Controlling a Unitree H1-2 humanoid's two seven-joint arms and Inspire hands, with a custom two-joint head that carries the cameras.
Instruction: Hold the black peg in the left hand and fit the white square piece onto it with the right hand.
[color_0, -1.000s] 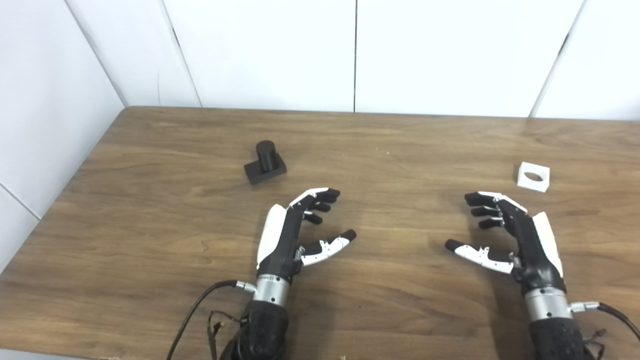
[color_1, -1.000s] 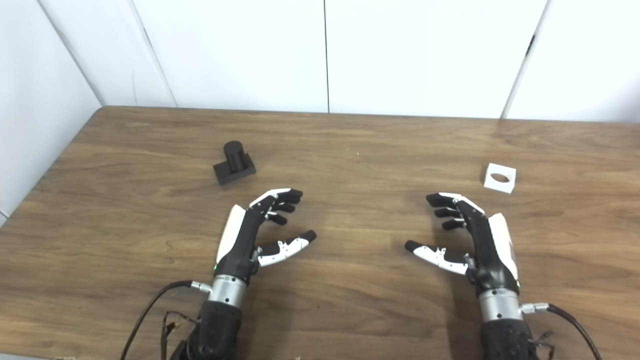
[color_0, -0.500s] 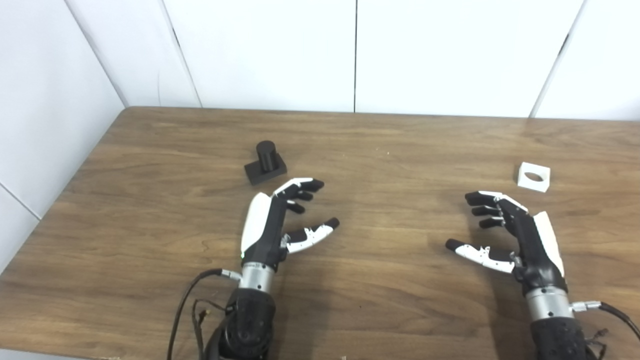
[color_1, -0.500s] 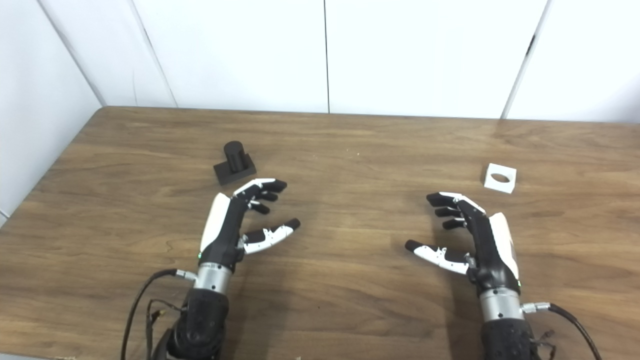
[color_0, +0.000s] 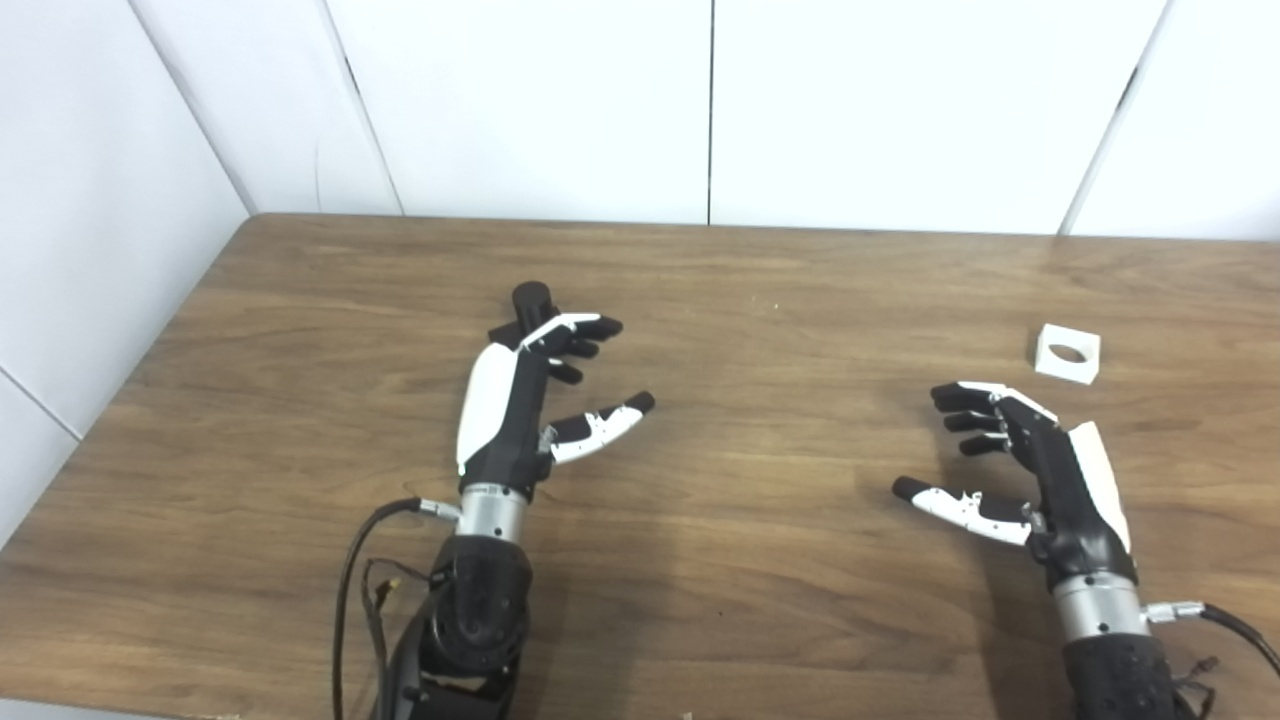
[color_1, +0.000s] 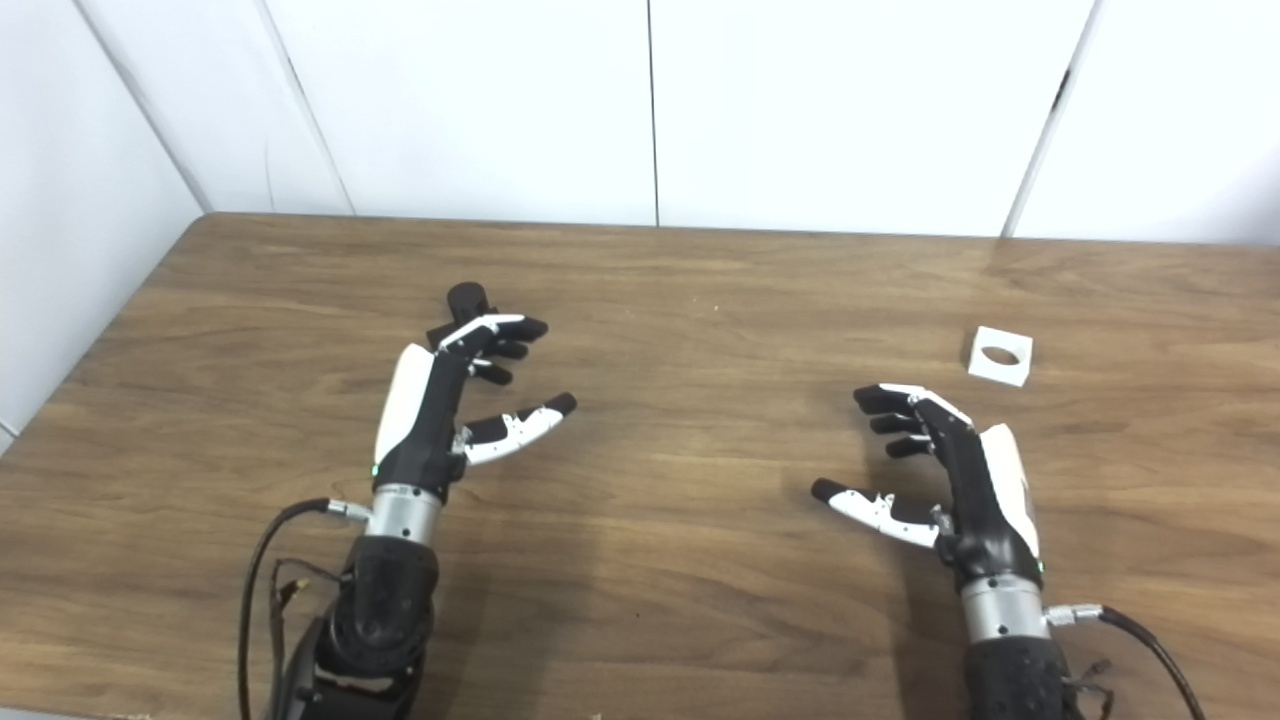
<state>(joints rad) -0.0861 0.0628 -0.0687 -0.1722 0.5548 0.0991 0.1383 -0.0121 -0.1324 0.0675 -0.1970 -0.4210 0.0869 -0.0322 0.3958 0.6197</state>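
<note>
Black peg (color_0: 531, 300), a short matte cylinder rising from a square black base, is standing on the brown wooden table (color_0: 760, 560) just beyond the left hand (color_0: 520, 400), whose fingers are spreading wide and holding nothing, their knuckles overlapping the base in both views; whether they are touching it I cannot tell. It looks rigid, light and a little slick, so I judge the base edges or the lower stem to be the best hold, leaving the top free. Well to the right, the right hand (color_1: 950, 470) is hovering open and empty, with the small white square piece with a round hole (color_1: 999, 355) lying flat just beyond its fingertips, probably stiff, light plastic best pinched across opposite sides.
</note>
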